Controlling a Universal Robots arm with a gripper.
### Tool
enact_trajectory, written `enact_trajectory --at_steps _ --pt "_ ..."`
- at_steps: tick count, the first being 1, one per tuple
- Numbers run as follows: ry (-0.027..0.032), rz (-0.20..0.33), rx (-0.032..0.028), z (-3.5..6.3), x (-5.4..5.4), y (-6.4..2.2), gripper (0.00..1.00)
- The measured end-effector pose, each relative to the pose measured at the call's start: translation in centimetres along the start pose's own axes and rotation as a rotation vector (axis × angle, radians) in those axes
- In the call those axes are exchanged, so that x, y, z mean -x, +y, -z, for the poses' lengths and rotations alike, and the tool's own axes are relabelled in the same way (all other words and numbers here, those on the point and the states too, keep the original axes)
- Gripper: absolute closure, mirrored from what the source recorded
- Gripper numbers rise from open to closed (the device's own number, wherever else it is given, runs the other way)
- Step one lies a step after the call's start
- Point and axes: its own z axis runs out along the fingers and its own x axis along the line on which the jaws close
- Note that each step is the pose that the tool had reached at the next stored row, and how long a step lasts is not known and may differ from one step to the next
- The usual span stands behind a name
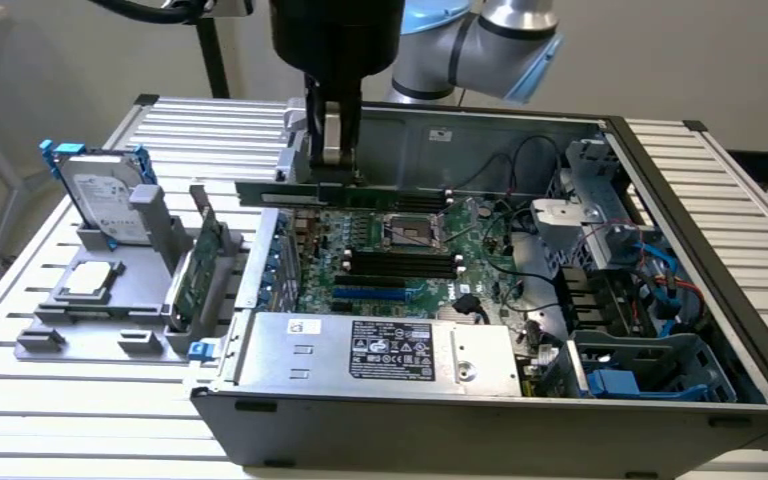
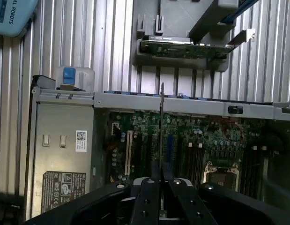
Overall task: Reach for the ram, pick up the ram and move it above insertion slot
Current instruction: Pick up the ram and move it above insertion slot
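My gripper is shut on the ram, a long thin green stick held level over the far part of the open computer case. In the wrist view the ram shows edge-on as a thin line running out from between the black fingers. Several parallel black memory sockets, the insertion slot among them, lie on the motherboard beside the square CPU socket. Seen from the wrist, the stick's edge runs beside the blue slot, a little to one side of the black sockets.
A grey fixture on the exterior view's left holds a silver hard drive with blue rails and a wider green card. The power supply fills the case's near side. Cables and drive cages crowd the exterior view's right.
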Motion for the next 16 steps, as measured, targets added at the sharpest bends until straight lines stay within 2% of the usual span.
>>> enact_trajectory --at_steps 6,16 --pt "0.0000 0.000 0.0000 -0.33 1.4 -1.89 0.87" --pt "0.0002 0.000 0.0001 -1.36 4.9 -4.34 0.87"
